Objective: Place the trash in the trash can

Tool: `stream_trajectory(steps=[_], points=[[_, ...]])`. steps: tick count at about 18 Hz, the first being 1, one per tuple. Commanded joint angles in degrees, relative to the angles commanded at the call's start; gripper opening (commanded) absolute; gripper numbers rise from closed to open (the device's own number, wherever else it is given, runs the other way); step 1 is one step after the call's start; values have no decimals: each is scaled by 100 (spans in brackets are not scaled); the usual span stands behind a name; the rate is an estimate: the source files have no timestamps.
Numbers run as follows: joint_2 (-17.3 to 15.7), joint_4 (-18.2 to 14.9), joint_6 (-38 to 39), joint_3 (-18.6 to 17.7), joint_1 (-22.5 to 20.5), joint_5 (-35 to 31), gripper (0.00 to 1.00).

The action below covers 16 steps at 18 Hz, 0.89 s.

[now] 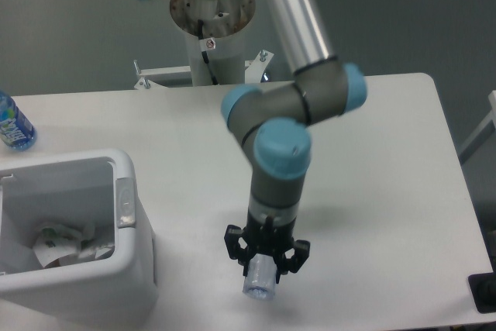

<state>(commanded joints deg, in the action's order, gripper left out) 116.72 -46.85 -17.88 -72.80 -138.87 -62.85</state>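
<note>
1. Jaws of the gripper (263, 267) point straight down over the front part of the bench (387, 191) and pinch the clear plastic bottle (260, 282) between them.
2. Only the bottle's lower end shows below the black fingers, seen from the side as a pale short cylinder with a bluish tint; the rest is hidden by the gripper, so its label cannot be made out.
3. Whether the bottle end touches the bench surface or hangs just above it cannot be told from this view.
4. Above the gripper, the wrist rises as a grey column capped in light blue, joining the elbow joints and the long silver arm (294, 13) that slants up out of the picture.
5. At the left front of the bench stands the white trash can (136, 269), open at the top, with a thick rim and a grey oval latch (125, 202) on the side facing the gripper.
6. Inside the can lies the crumpled white paper wrapper (66, 244), with faint greenish marks on it, resting on the bottom.
7. The held bottle is outside the can, to its right and well apart from its wall.
8. A second bottle with blue label (12, 123) sits at the far left edge of the bench, behind the can, partly cut off by the picture's edge.
9. Behind the bench, the robot's white pedestal (211, 36) stands on the grey floor.
</note>
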Motion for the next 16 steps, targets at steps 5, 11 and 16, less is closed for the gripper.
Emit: stream_trajectory(steps=[5,11,16], points=[[-105,61,1417,943,96,167,58],[-440,79,1770,934,763,203,59],[-413,79,1929,829,1510,194,60]])
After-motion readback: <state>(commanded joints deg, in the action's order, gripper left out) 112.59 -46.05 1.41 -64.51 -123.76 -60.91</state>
